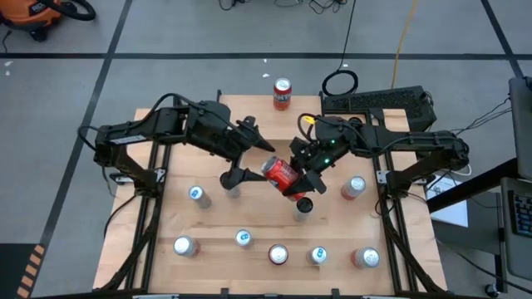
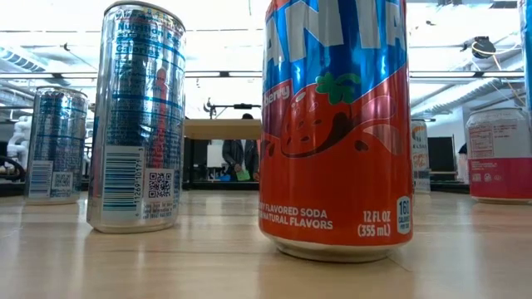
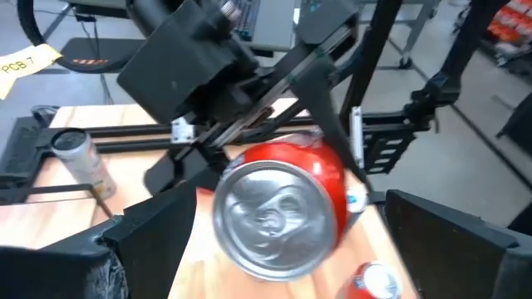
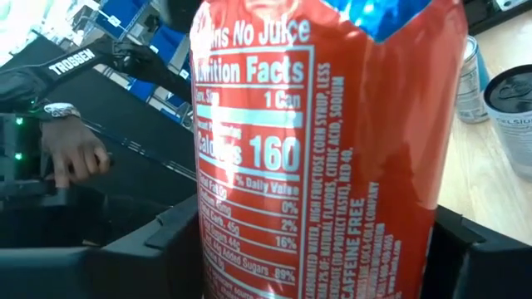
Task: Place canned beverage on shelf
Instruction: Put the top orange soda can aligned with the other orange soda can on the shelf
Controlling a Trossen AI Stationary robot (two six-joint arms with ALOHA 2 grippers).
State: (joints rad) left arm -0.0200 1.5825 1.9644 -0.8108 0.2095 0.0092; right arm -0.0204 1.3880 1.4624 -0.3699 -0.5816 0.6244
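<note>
Red can held above mid-desk.
My right end effector (image 1: 301, 176) grips the red can (image 1: 281, 173); my left end effector (image 1: 246, 154) is spread beside it. Ten other cans stand on the desk (image 1: 249, 218).

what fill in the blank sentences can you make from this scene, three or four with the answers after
1. The red can is clamped in the ____ gripper.
2. That can is held lying on its ____, not upright.
3. The left gripper has its fingers ____ beside the can.
4. In the low view, the wooden shelf stands ____ the cans lined up in front.

Missing words: right; side; open; behind
</note>
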